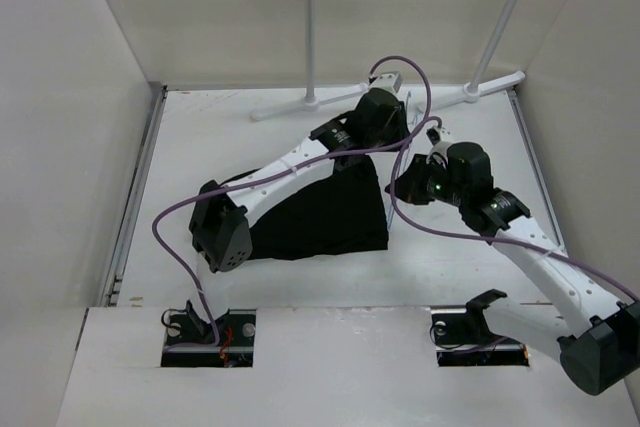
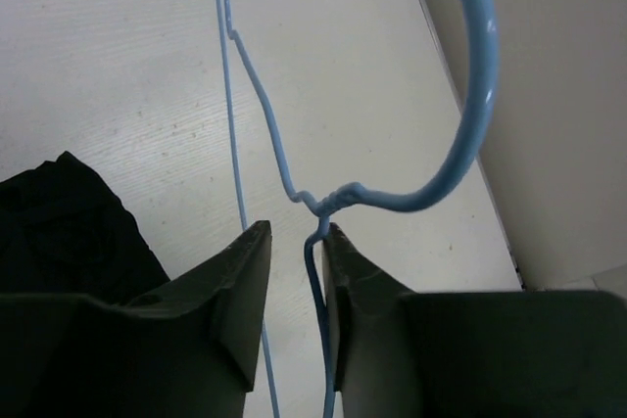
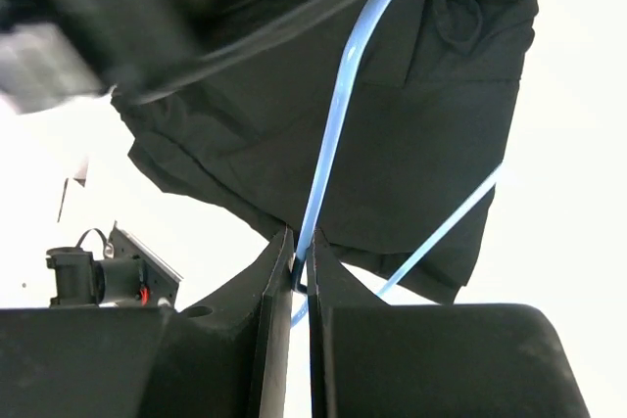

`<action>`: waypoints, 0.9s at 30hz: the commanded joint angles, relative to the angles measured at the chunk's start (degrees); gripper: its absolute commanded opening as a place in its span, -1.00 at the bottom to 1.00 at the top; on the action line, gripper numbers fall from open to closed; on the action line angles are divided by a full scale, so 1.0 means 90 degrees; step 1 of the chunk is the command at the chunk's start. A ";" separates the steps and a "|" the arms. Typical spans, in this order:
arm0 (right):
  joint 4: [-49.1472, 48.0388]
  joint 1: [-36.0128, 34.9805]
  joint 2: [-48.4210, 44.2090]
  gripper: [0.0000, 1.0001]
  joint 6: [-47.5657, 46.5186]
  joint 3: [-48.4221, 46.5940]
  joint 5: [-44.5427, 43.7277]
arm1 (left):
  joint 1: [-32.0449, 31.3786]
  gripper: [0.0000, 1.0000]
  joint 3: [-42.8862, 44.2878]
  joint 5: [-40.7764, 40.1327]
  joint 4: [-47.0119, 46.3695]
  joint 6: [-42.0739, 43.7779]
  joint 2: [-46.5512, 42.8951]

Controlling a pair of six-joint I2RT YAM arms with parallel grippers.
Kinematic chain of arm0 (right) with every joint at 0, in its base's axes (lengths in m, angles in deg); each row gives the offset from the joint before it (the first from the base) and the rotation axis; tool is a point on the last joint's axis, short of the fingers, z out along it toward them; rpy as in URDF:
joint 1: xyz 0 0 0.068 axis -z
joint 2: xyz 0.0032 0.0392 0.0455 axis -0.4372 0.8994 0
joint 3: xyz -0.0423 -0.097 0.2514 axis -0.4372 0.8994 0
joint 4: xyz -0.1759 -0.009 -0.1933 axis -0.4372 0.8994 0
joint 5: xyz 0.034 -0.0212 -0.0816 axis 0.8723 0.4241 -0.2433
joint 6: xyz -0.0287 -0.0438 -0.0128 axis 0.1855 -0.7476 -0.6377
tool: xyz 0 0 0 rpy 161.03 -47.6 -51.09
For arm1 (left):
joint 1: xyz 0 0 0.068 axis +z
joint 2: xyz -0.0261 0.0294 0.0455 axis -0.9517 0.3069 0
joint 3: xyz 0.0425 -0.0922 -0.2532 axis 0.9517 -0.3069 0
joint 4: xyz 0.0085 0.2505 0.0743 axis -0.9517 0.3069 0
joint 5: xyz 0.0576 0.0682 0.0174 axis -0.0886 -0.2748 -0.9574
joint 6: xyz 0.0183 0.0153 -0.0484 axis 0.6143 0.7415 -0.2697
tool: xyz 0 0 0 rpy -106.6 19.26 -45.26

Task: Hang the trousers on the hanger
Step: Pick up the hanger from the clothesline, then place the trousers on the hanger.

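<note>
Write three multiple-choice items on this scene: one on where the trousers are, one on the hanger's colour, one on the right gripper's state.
1. Where are the trousers?
A in a basket
B on the table
C on a chair

2. What colour is the hanger?
A light blue
B red
C green

3. How is the right gripper?
A wide open and empty
B shut on a sock
C shut on the hanger

Answers:
1 B: the top view shows the black cloth lying on the white table.
2 A: both wrist views show pale blue wire.
3 C: the right wrist view shows it pinching the blue wire.
</note>
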 commanded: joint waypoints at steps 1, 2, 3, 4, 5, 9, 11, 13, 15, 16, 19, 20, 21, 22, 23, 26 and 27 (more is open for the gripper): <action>-0.0118 -0.0045 -0.0277 -0.91 0.0034 -0.0030 -0.0091 | -0.0048 -0.59 0.0274 -0.0133 -0.0234 0.0055 0.0073; -0.0089 -0.0045 -0.0306 -0.91 0.0034 -0.0030 -0.0091 | -0.0058 -0.67 0.0274 -0.0162 -0.0244 0.0045 0.0083; -0.0050 -0.0045 -0.0326 -0.91 0.0034 -0.0011 -0.0091 | -0.0077 -0.74 0.0274 -0.0211 -0.0283 0.0045 0.0093; -0.0011 -0.0045 -0.0345 -0.91 0.0053 0.0009 -0.0091 | -0.0097 -0.81 0.0274 -0.0240 -0.0351 0.0055 0.0093; 0.0019 -0.0045 -0.0384 -0.91 0.0083 0.0048 -0.0100 | -0.0116 -0.88 0.0274 -0.0250 -0.0390 0.0055 0.0093; 0.0213 0.0023 -0.0676 -0.84 0.0209 0.0165 -0.0324 | -0.0185 -1.00 -0.0047 -0.0678 -0.0585 -0.0062 -0.0150; 0.0496 0.0120 -0.0891 -0.63 0.0259 0.0146 -0.0529 | -0.0301 -1.00 -0.0642 -0.1069 -0.1111 -0.0344 -0.0491; 0.0770 0.0170 -0.1164 -0.28 0.0297 0.0107 -0.0676 | -0.0438 -1.00 -0.1130 -0.1410 -0.1570 -0.0656 -0.0735; 0.0966 0.0199 -0.1438 -0.06 0.0443 0.0097 -0.0735 | -0.0623 -1.00 -0.1638 -0.2083 -0.1971 -0.0989 -0.0922; 0.1044 0.0257 -0.1555 0.00 0.0531 0.0107 -0.0754 | -0.0711 -1.00 -0.1844 -0.2318 -0.2166 -0.1087 -0.0980; 0.1025 0.0588 -0.1742 -0.20 0.1057 0.0340 -0.0862 | -0.0878 -1.00 -0.2410 -0.2778 -0.2791 -0.1438 -0.1078; 0.0948 0.0725 -0.1693 -0.40 0.1253 0.0457 -0.0862 | -0.0917 -1.00 -0.2605 -0.2915 -0.2967 -0.1575 -0.1108; 0.0860 0.0842 -0.1587 -0.61 0.1429 0.0574 -0.0901 | -0.0937 -1.00 -0.2810 -0.3071 -0.3143 -0.1731 -0.1137; 0.0782 0.0911 -0.1412 -0.76 0.1595 0.0663 -0.0940 | -0.0966 -1.00 -0.3025 -0.3218 -0.3318 -0.1897 -0.1157; 0.0655 0.0931 -0.1187 -0.82 0.1674 0.0721 -0.0989 | -0.0985 -1.00 -0.3221 -0.3325 -0.3475 -0.2024 -0.1166; 0.0032 0.0757 -0.0446 -0.80 0.1656 0.0771 -0.1271 | -0.1064 -1.00 -0.3807 -0.3609 -0.4041 -0.2298 -0.1118; -0.0164 0.0707 -0.0288 -0.77 0.1636 0.0771 -0.1379 | -0.1064 -1.00 -0.4012 -0.3735 -0.4265 -0.2337 -0.1079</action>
